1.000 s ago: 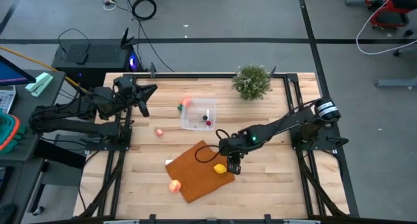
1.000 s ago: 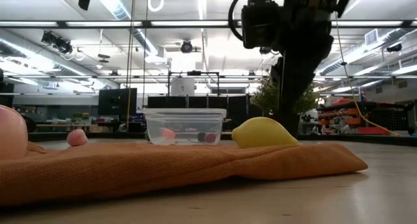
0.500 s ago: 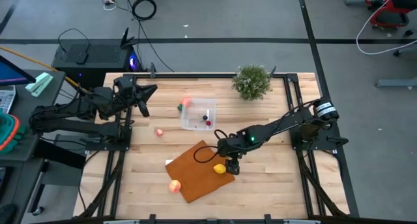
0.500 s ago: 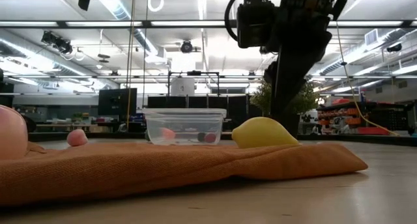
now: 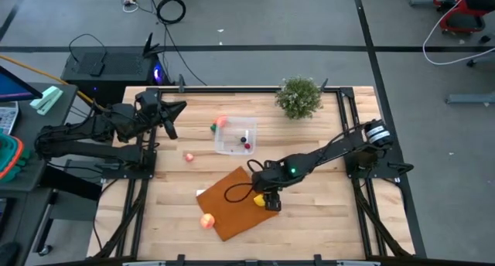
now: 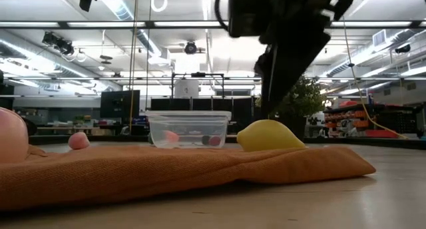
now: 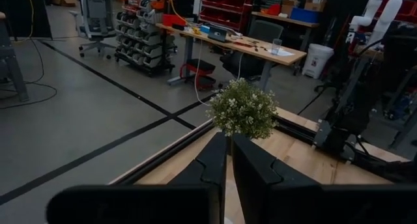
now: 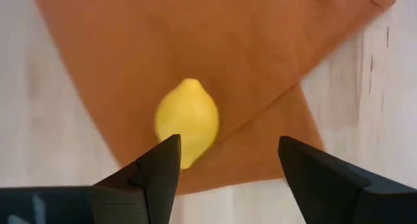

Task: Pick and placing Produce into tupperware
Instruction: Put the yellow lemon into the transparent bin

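Landmark: orange mat [image 5: 236, 202]. Peach fruit [image 5: 206, 220] sits on its left edge. Lemon [image 5: 261, 199] lies on its right edge; right gripper [image 5: 271, 202] hangs directly over it, fingers spread wide, holding nothing. Beyond the mat: pink piece [image 5: 189, 157], then tupperware [image 5: 236, 136] with red and dark pieces inside. Left gripper [image 5: 168, 115], fingers together, is parked far left of the mat.

One lemon [image 5: 260, 199] and one peach [image 5: 206, 220] lie on one mat [image 5: 232, 208]; one container [image 5: 236, 136], one plant [image 5: 298, 97], two arms.
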`<state>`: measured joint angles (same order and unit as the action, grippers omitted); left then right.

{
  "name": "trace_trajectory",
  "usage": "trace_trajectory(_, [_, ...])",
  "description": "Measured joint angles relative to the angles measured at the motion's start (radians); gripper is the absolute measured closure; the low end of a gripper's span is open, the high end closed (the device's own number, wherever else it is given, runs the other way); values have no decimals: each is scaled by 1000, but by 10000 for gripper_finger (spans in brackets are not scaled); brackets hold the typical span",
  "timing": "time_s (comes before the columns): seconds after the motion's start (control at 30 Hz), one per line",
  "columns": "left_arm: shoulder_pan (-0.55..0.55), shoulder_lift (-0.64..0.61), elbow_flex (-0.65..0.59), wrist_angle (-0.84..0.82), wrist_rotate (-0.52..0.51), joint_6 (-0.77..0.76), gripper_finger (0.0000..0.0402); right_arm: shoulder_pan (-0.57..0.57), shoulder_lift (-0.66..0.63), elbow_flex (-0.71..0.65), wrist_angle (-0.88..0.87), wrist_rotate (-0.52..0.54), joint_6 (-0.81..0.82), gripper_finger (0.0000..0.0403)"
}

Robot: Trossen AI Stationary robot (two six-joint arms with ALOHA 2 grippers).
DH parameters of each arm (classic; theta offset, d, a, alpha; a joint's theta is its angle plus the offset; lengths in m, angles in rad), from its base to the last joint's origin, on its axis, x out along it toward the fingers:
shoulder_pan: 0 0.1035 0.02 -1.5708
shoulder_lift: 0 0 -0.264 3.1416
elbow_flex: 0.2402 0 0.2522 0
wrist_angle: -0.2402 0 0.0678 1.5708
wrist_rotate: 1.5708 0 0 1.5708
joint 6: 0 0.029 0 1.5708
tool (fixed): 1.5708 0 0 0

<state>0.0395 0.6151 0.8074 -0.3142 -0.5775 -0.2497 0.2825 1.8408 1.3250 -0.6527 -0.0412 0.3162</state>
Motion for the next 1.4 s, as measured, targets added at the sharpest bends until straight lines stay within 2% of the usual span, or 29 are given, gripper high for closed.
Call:
trace_trajectory(0.17, [0,0,0,-8,2,-1,370,3,92,91,-69,-16,-44,167])
trace_trajectory(0.33, [0,0,0,-15,28,0,364,8,127,145,-72,-43,-57,151])
trace_trajectory(0.63, [0,0,0,-21,42,1,369,40,150,149,-91,-54,-47,113])
trace_trajectory(0.83, [0,0,0,-31,42,2,373,42,183,148,-76,-50,-22,112])
trace_trajectory(1.1, [0,-2,0,-42,42,1,366,41,202,152,-71,-22,-21,133])
trace_trajectory(1.4, [0,-2,0,-43,42,1,376,41,194,152,-65,-20,-21,221])
